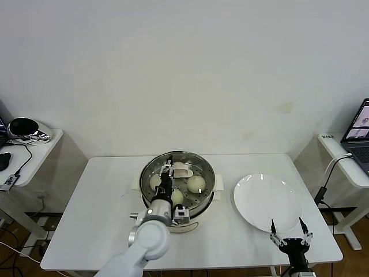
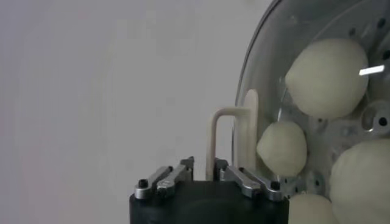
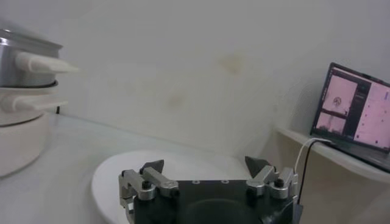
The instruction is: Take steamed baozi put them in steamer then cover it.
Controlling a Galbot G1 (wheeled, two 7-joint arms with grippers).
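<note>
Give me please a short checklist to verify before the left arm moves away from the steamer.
1. Cover sits on the steamer: ok.
2. Baozi are inside, under the glass: ok; three or four visible.
3. Left gripper jaws are free of the cover handle: ok, they stand slightly apart, handle between them.
4. Cover is seated evenly all around: cannot tell.
5. Right gripper is parked open near the plate, out of the way: ok.

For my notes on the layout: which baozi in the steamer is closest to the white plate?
The baozi on the right side of the steamer, just right of the lid handle; the others in view lie farther left.
</note>
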